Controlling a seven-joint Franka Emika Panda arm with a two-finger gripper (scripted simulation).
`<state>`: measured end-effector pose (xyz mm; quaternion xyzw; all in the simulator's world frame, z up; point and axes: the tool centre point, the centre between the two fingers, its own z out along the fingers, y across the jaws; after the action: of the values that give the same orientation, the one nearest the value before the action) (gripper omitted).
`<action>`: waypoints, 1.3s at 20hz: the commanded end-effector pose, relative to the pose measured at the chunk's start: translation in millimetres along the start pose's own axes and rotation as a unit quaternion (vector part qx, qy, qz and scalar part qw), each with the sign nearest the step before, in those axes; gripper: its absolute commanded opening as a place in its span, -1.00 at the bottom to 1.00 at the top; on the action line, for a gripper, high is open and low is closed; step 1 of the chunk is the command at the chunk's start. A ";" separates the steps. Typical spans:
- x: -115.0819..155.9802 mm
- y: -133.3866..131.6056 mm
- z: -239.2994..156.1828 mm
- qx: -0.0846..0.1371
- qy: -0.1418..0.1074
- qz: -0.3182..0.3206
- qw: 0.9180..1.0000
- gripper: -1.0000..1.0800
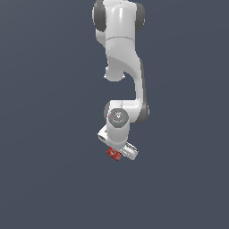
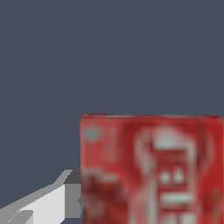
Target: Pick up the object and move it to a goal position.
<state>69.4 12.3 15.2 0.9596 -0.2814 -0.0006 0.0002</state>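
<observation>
The object (image 1: 114, 154), a small red box with white print, sits at the tip of my white gripper (image 1: 118, 153) in the exterior view, low in the middle of the picture. In the wrist view the object (image 2: 153, 170) fills much of the frame, its printed face blurred. One grey finger (image 2: 65, 199) presses against its side; the other finger is out of frame. The gripper looks shut on the box.
The white arm (image 1: 127, 67) reaches down from the exterior view's top to the wrist (image 1: 118, 117). A plain dark grey-blue surface (image 1: 44, 134) lies all around, with no other objects in sight.
</observation>
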 end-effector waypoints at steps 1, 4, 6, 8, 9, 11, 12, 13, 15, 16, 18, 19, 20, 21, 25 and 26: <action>0.5 -0.5 -0.1 0.000 0.001 0.000 1.000 -1.00; 0.5 -0.5 -0.1 0.000 0.001 0.000 1.000 -1.00; 0.5 -0.5 -0.1 0.000 0.001 0.000 1.000 -1.00; 0.5 -0.5 -0.1 0.000 0.001 0.000 1.000 -1.00; 0.5 -0.5 -0.1 0.000 0.001 0.000 1.000 -1.00; 0.7 -0.3 -0.4 0.000 0.001 0.000 1.000 -1.00; 1.4 -0.1 -1.2 0.000 0.001 0.000 1.000 -1.00; 2.5 0.2 -2.6 0.000 0.001 0.000 1.000 -1.00; 5.9 1.2 -6.9 0.000 0.001 0.000 1.000 -1.00; 8.3 1.9 -9.8 0.000 0.001 0.000 1.000 -1.00; 14.2 3.7 -17.2 0.000 0.001 0.000 1.000 -1.00; 17.7 4.7 -21.6 0.000 0.001 0.000 1.000 -1.00; 21.6 5.9 -26.4 0.000 0.001 0.000 1.000 -1.00; 25.8 7.1 -31.6 0.000 0.001 0.000 1.000 -1.00; 45.0 12.3 -54.9 0.000 0.001 0.000 1.000 -1.00; 50.2 13.7 -61.1 0.000 0.001 0.000 1.000 -1.00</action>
<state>99.1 -20.3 66.7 0.9596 -0.2814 -0.0001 0.0002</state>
